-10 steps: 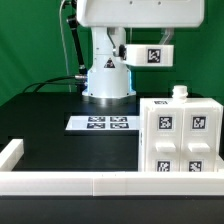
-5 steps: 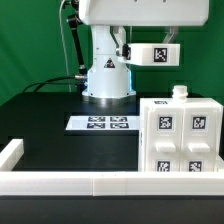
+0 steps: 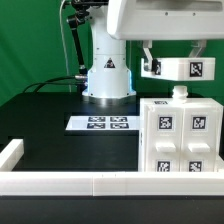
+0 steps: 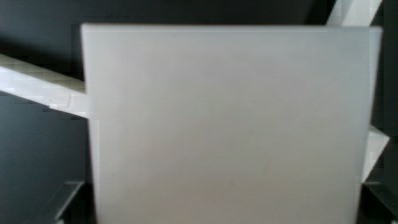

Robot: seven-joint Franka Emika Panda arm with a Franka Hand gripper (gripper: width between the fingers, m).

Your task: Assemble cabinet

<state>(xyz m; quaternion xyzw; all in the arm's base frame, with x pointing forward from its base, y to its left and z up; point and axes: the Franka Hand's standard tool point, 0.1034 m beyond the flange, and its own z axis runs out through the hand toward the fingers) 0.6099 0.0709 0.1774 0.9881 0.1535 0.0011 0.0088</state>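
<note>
The cabinet (image 3: 180, 135) is a large white box with black-and-white tags on its front, standing on the black table at the exterior view's right. A small white peg (image 3: 180, 92) sticks up from its top. My gripper (image 3: 172, 60) is shut on a flat white tagged panel (image 3: 185, 69) and holds it level in the air, just above the cabinet's top and apart from it. In the wrist view the panel (image 4: 214, 110) fills most of the picture. It sits between the dark fingers (image 4: 63, 200) of the gripper (image 4: 222, 215).
The marker board (image 3: 100, 123) lies flat on the table in front of the robot base (image 3: 107, 75). Low white border rails run along the front (image 3: 90, 183) and the exterior view's left (image 3: 10, 152). A white strip (image 4: 36, 85) shows behind the panel.
The arm has swung toward the exterior view's right and come lower, carrying the tagged panel to a spot above the cabinet. The cabinet has not moved.
</note>
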